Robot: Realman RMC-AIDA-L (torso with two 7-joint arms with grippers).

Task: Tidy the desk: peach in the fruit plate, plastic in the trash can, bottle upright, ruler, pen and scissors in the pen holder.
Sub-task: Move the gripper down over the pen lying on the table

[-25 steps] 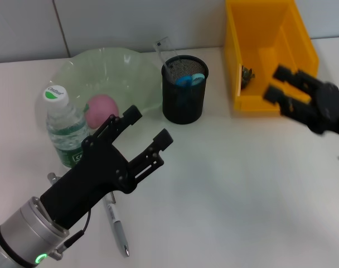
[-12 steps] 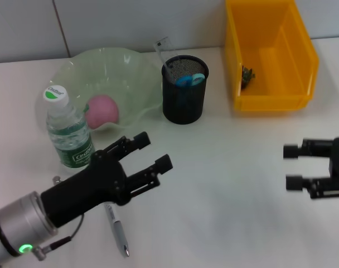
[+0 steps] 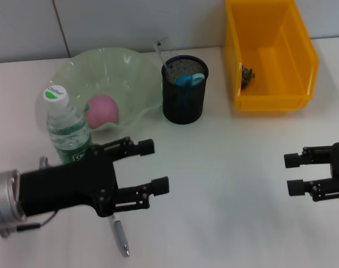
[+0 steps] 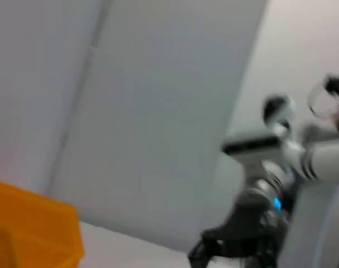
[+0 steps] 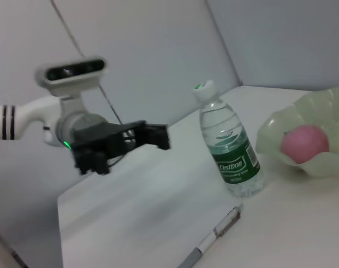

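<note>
White table [image 3: 231, 156] under everything. Behind the pen holder [image 3: 184, 89] and to its right, yellow bin [image 3: 270, 53] holding a small dark scrap. To the holder's left, green plate [image 3: 102, 72] cradling the pink peach [image 3: 102, 109]; upright bottle [image 3: 66, 127] at the plate's front edge. Left gripper [image 3: 150, 166] high before the bottle, fingers spread, empty, above the pen [image 3: 118, 233] flat on the table. Right gripper [image 3: 295, 173] well right of the holder, fingers apart, empty. Inside the holder: blue scissor handles, clear ruler [image 3: 163, 53].
</note>
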